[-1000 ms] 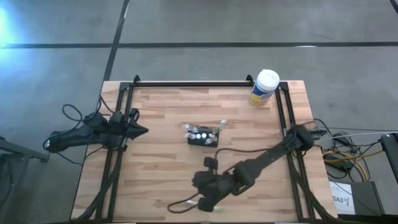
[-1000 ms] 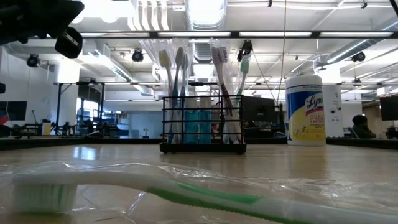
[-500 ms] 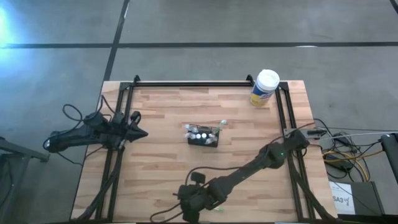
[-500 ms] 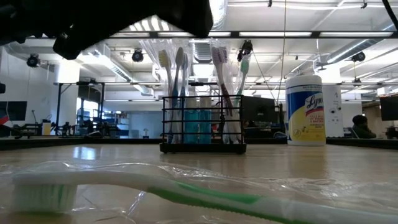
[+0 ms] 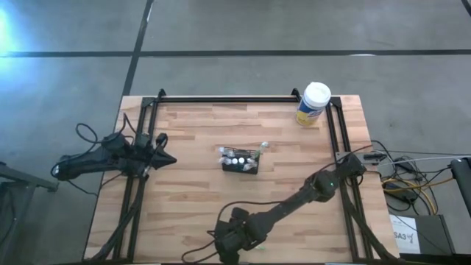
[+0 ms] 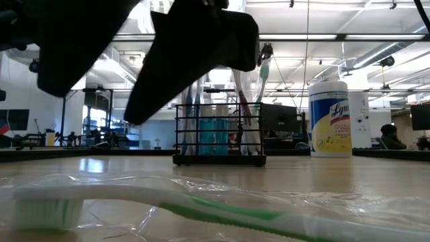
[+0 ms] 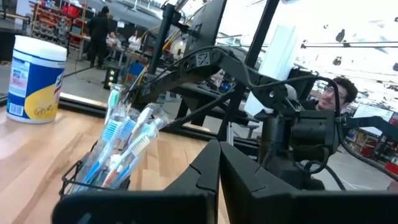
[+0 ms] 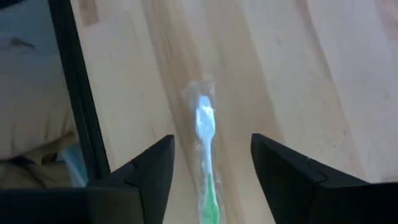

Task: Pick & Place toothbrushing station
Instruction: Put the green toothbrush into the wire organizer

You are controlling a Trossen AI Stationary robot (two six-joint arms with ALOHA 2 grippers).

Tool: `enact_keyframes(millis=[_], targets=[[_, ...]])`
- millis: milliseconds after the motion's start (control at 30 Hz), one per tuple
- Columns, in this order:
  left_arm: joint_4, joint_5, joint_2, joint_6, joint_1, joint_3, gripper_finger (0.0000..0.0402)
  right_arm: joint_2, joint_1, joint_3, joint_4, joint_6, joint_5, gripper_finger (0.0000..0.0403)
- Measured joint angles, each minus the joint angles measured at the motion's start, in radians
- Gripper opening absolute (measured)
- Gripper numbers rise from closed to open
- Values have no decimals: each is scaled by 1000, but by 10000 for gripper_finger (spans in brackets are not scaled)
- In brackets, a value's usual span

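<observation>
Lying nearest: a slim green-and-white toothbrush in a clear plastic wrapper (image 6: pixel 168 205) flat on the light wooden slatted table (image 5: pixel 191 199), at its near edge, bristle head to the left in the low view.
Right gripper: the right gripper (image 8: pixel 211 168) hovers above that wrapped toothbrush (image 8: pixel 206 149) at the near edge, a little right of the table's middle; its two dark fingers (image 8: pixel 152 171) stand wide apart, one on each side of the brush, holding nothing.
Right arm: reaches from the right side of the table across to the near edge (image 5: pixel 280 213).
Middle of table: a small black wire-mesh rectangular holder box (image 5: pixel 241 163) stands upright, well apart from the wrapped brush, with several toothbrushes standing in it (image 6: pixel 232 94), heads up, blue, white and green among them.
Left gripper: the left gripper (image 5: pixel 168 157) waits at the left edge of the table, pointing toward the holder; fingers closed together, nothing between them.
Far right corner: a large yellow canister with a white lid (image 5: pixel 313 104) stands upright.
Beyond the table: a person (image 7: pixel 333 99) shows in the left wrist view.
</observation>
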Motion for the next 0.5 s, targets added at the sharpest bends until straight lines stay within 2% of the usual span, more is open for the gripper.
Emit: enact_keyframes(millis=[233,500], targets=[[1,-10,0,7,0,0,9,3,4,-47,4,-34,-1,221],[2,-36,0,7,0,0,9,3,2,-145,64,-20,-21,212]])
